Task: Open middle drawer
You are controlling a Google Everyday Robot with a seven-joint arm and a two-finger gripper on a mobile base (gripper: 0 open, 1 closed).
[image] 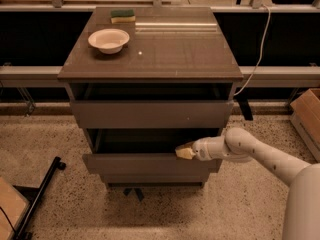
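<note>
The middle drawer [135,164] of the grey-brown cabinet [180,54] stands pulled out a little. Its flat front sits forward of the cabinet, and its dark inner tray [140,141] shows behind it. My gripper [183,152], with tan tips on a white arm coming from the lower right, rests at the top edge of this drawer's front, right of its middle. The taller top drawer [150,115] above is also slightly out. The lowest drawer [150,178] sits below, mostly hidden under the middle drawer's front.
A white bowl [108,40] and a green-yellow sponge [122,16] lie on the cabinet top. A white cable [257,49] hangs at the right. A cardboard box [307,114] stands on the floor at the right, and a black stand leg [40,199] at the lower left.
</note>
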